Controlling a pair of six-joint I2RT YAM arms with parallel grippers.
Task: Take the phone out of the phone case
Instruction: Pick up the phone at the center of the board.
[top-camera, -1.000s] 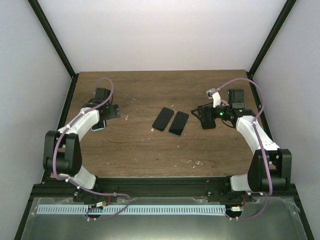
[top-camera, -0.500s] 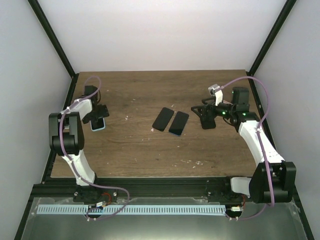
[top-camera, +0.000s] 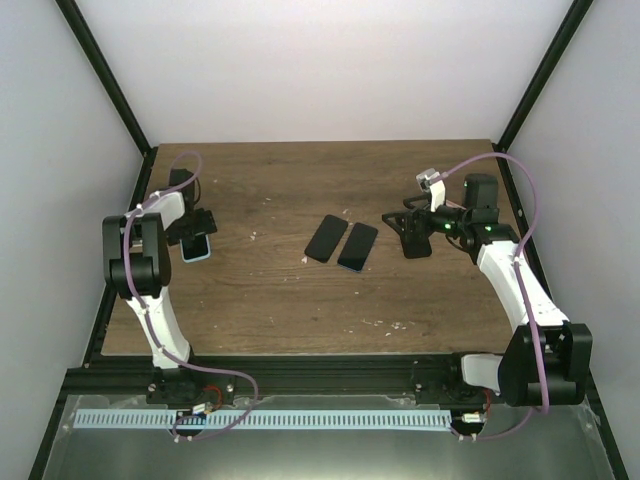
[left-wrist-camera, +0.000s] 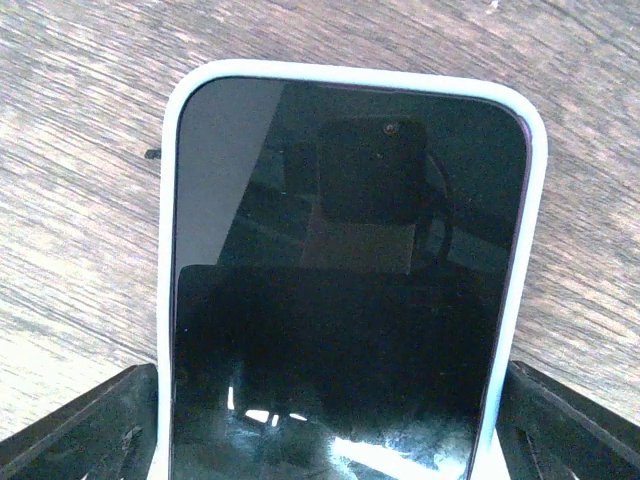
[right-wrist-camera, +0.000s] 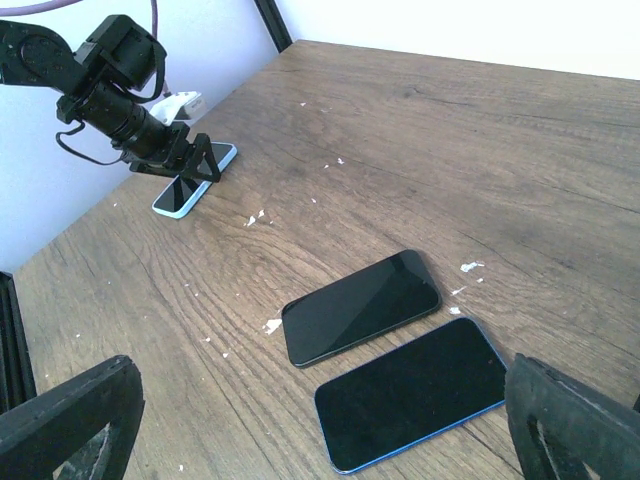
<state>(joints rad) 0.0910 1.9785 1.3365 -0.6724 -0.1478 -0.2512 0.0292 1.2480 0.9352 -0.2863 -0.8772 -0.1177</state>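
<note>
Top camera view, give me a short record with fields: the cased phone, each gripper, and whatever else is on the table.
Cased phone: flat, screen up, near the left edge of the table, inside its light blue case
Left gripper: fingers on either side of the cased phone; contact unclear
Right gripper: open, at the right, holding nothing
Other items: black phone and blue-edged phone, side by side at mid-table
Task status: phone not yet out of the case
</note>
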